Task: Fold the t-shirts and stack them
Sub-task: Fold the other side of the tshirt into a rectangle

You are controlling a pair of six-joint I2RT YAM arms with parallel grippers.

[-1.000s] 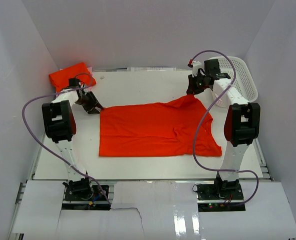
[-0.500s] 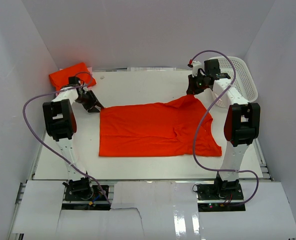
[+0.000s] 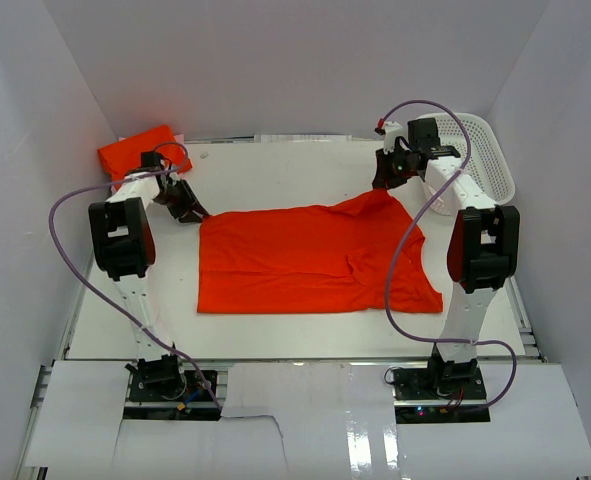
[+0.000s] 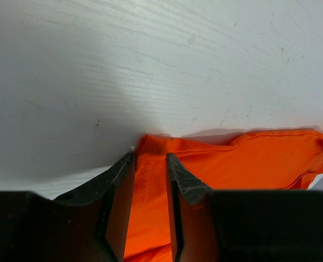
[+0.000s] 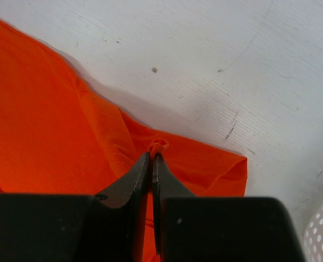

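**Taking hold of far corners ahead of first fold**

Noted shirt [image 3: 315,262] spread flat mid-bench, with its far right corner drawn up in a peak. Found right gripper [image 5: 151,157] at that corner, fingers together, clamped on a small nub of cloth. Found left gripper [image 4: 150,158] at the far left corner, fingers apart and astride the hem. Saw no pinch there.

Logged folded shirt [image 3: 140,150] at far left corner of bench [image 3: 275,170], and basket [image 3: 485,150] at far right corner.

Judged step: securing both far corners of the shirt, fold not yet started.

Next, probably: close left fingers on the hem, taking both layers. Then lift both corners together and carry them toward the near edge. Keep the lift even to avoid a skewed fold.
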